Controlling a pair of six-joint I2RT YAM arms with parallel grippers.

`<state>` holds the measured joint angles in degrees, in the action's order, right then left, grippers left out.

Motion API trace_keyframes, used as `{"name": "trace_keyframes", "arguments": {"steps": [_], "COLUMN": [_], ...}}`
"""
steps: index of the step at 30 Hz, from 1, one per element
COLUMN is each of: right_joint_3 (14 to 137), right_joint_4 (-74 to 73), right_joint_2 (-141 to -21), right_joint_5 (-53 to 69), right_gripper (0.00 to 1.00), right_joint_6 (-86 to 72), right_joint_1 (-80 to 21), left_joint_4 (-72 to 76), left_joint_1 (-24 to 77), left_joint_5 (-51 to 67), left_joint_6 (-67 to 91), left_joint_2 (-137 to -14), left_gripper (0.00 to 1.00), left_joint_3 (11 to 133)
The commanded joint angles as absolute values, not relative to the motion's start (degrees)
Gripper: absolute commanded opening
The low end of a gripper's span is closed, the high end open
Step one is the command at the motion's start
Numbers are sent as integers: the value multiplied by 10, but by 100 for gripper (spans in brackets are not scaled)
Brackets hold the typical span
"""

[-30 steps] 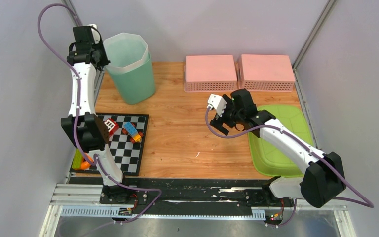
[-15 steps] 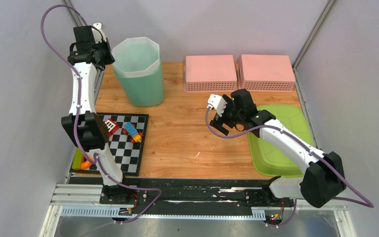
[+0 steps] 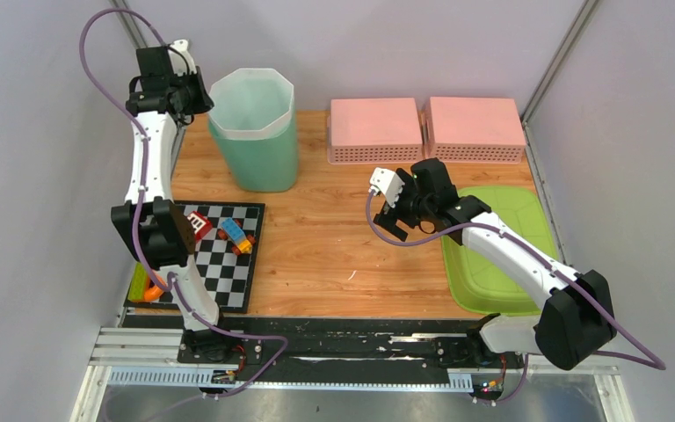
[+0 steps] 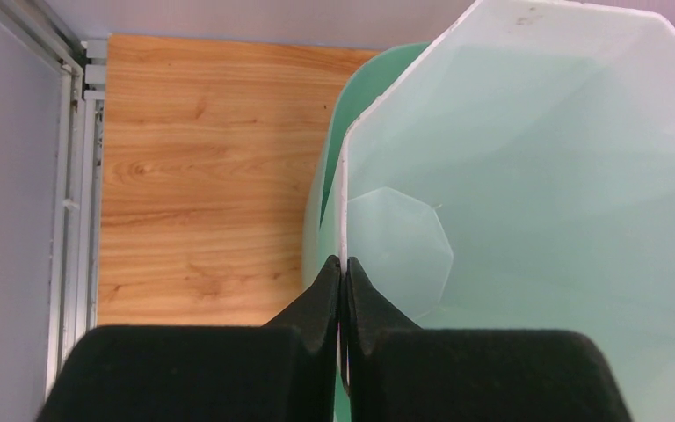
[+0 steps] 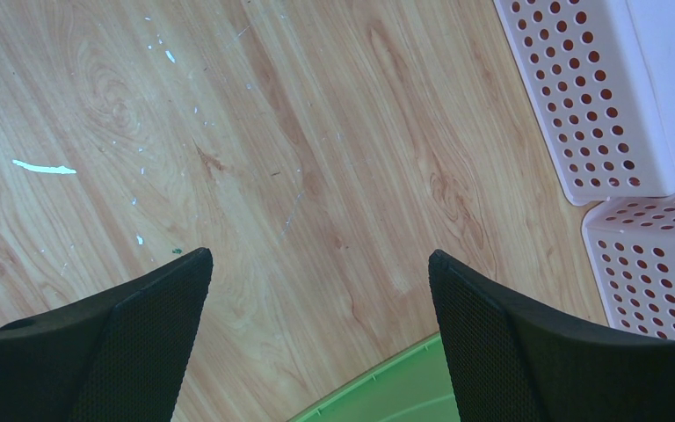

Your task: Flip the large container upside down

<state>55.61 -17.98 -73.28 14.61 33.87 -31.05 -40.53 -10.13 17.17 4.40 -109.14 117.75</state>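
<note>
At the near left edge of the wooden counter (image 3: 334, 246) lies a black-and-white checkered mat (image 3: 228, 268) carrying small coloured toy bricks (image 3: 235, 235). A lime-green plastic tray (image 3: 527, 211) fills the near right side. Between them runs a broad strip of bare wood. Over it hangs the right end effector (image 5: 318, 257), jaws spread wide, holding nothing, just beside the tray's edge. Along the far edge sit two pink perforated plastic baskets (image 3: 375, 130), side by side. To their left the large mint-green plastic container (image 3: 259, 154) stands upright, mouth up, with a narrow gap to the nearer basket. It has shifted rightward, toward the baskets, since a second ago. The left end effector (image 4: 341, 268) has clamped shut on the container's pale left rim, one finger inside and one outside the wall.
</note>
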Motion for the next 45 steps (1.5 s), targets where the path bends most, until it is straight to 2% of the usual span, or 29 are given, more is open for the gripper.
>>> {"name": "trace_keyframes", "arguments": {"steps": [1,45], "right_joint_3": [550,550], "right_joint_4": [-181,-181], "right_joint_2": [-729,-735], "right_joint_5": [157,155], "right_gripper": [95,94], "right_joint_6": [339,340], "right_joint_1": [-318,-318], "left_joint_4": [-405,-379], "left_joint_1": [-71,-20], "left_joint_5": [196,236], "left_joint_6": [52,155], "left_joint_2": [-1095,-1035], "left_gripper": [0,0], "left_joint_3": [1164,1053]}}
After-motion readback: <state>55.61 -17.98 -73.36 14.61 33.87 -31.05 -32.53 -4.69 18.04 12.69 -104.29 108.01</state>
